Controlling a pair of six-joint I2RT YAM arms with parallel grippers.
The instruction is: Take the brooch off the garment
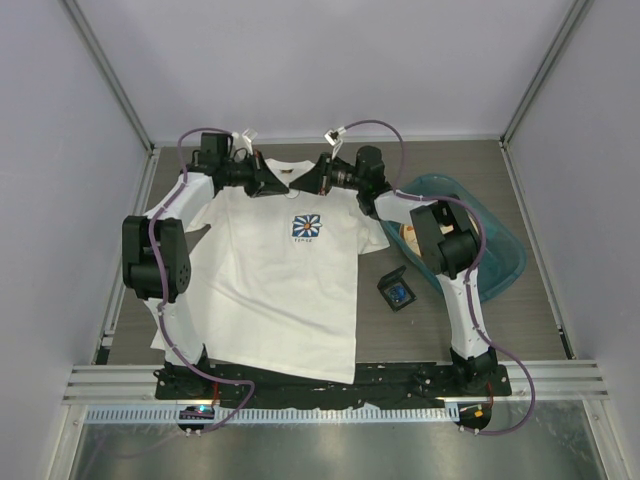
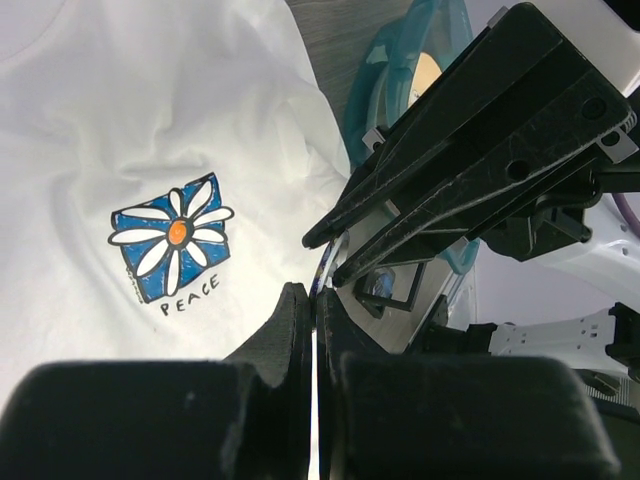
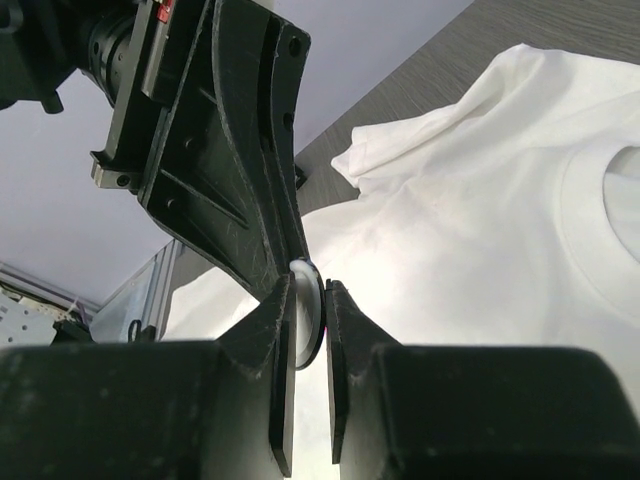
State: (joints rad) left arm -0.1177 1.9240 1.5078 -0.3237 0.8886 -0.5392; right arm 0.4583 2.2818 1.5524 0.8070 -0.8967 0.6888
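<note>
The white T-shirt [image 1: 290, 290] lies flat with its flower print [image 1: 306, 227] facing up. Both grippers meet just above the collar. The brooch [image 3: 310, 300] shows edge-on in the right wrist view as a small round disc, white with a dark rim. My right gripper [image 3: 310, 292] is shut on it. My left gripper [image 2: 316, 297] is shut, with the brooch's thin dark-blue edge [image 2: 322, 272] at its tips. Its tip touches the top of the disc [image 3: 292, 262]. From the top view the brooch can be seen between the left gripper [image 1: 283, 183] and the right gripper [image 1: 303, 183].
A small open black box [image 1: 397, 290] with a blue inside lies right of the shirt. A teal tub [image 1: 490, 250] stands at the right, under the right arm. Grey walls close in the table at the back and sides.
</note>
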